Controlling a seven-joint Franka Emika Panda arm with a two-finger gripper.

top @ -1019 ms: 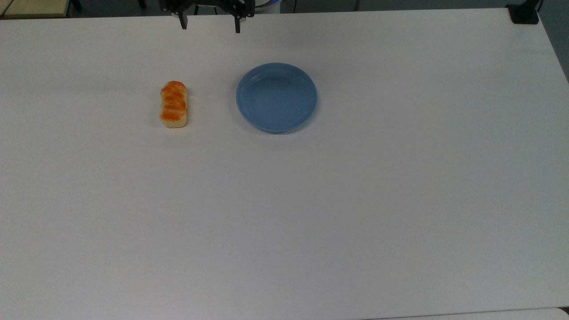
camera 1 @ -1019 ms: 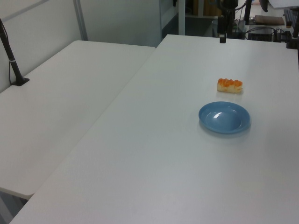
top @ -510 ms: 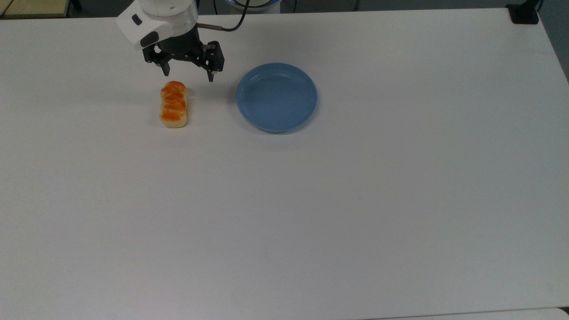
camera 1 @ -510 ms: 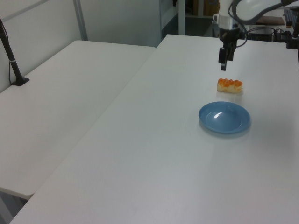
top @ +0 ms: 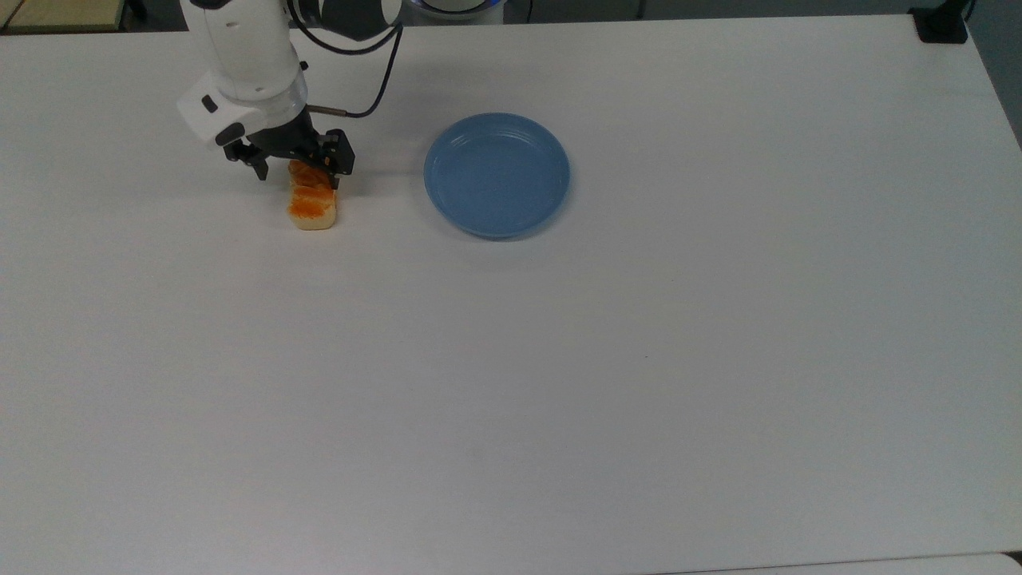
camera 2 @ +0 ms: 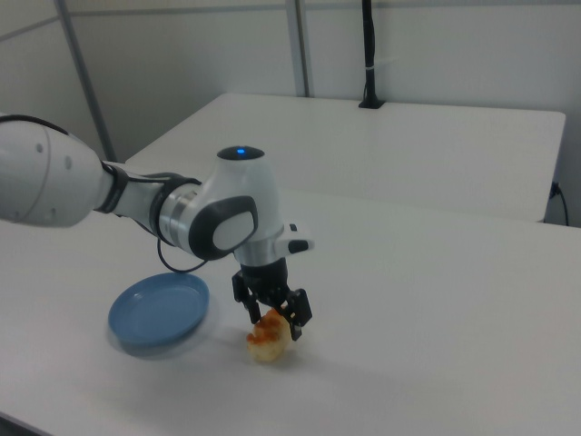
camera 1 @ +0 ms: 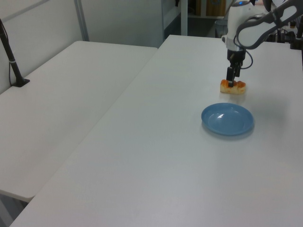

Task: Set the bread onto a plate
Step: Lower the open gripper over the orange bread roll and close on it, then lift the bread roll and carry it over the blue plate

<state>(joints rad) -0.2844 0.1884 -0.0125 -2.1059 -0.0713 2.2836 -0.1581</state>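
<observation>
The hand point(top: 297, 177) straddles the bread's point(top: 313, 206) middle, fingers wide; gripped there, the loaf is less likely to tip before reaching the plate point(top: 497, 175).

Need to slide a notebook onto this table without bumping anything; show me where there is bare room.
The widest bare stretch of the table is the whole near part, below the bread and the plate in the top view. The strip from the plate to the top view's right edge is bare too. It is crowded at the top view's upper left, where the gripper straddles the bread.
</observation>
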